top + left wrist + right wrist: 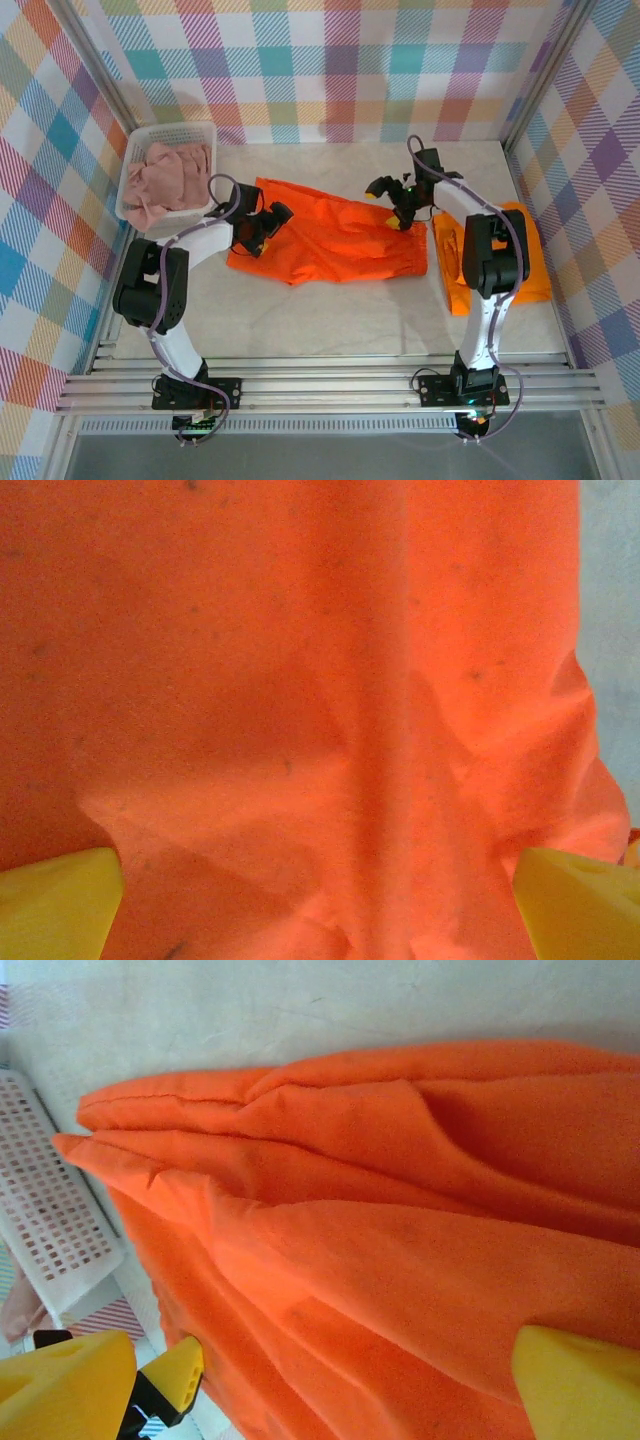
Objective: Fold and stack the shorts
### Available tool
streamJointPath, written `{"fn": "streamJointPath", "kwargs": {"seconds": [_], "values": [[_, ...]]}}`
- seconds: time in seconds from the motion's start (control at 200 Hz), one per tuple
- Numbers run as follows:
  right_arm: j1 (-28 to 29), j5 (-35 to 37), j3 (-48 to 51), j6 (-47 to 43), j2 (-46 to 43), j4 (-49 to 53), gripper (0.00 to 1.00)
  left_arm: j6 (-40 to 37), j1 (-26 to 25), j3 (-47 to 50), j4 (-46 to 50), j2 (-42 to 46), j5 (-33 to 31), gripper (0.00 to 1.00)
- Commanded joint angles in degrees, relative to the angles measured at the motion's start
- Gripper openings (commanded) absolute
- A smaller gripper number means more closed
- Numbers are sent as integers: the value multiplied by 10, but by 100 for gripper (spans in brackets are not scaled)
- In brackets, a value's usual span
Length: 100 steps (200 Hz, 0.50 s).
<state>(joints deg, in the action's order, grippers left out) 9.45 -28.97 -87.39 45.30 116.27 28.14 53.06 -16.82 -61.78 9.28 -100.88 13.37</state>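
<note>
Top external: we have one folded shorts (535, 268) parked at right, orange shorts (340, 240) mid-table under left gripper (264, 224) and right gripper (394, 201), both spread wide and empty, so this fold looks half done, pink shorts (170, 175) waiting in basket (180, 127).

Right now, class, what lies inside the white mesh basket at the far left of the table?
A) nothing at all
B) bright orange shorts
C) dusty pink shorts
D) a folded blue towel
C: crumpled dusty pink shorts sit inside the white mesh basket, while the spread orange shorts lie outside it on the table.
</note>
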Motion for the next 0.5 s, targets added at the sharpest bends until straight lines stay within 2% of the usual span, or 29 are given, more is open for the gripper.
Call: {"fn": "streamJointPath", "kwargs": {"seconds": [0.0, 0.225, 0.495], "values": [[-7, 3, -34, -22, 22, 24, 96, 5, -7, 40, -46, 14, -12, 100], [-17, 17, -37, -15, 59, 30, 96, 15, -7, 151, -65, 66, -34, 100], [-13, -3, -29, -13, 59, 9, 96, 49, -8, 313, -53, 227, -86, 100]]}}
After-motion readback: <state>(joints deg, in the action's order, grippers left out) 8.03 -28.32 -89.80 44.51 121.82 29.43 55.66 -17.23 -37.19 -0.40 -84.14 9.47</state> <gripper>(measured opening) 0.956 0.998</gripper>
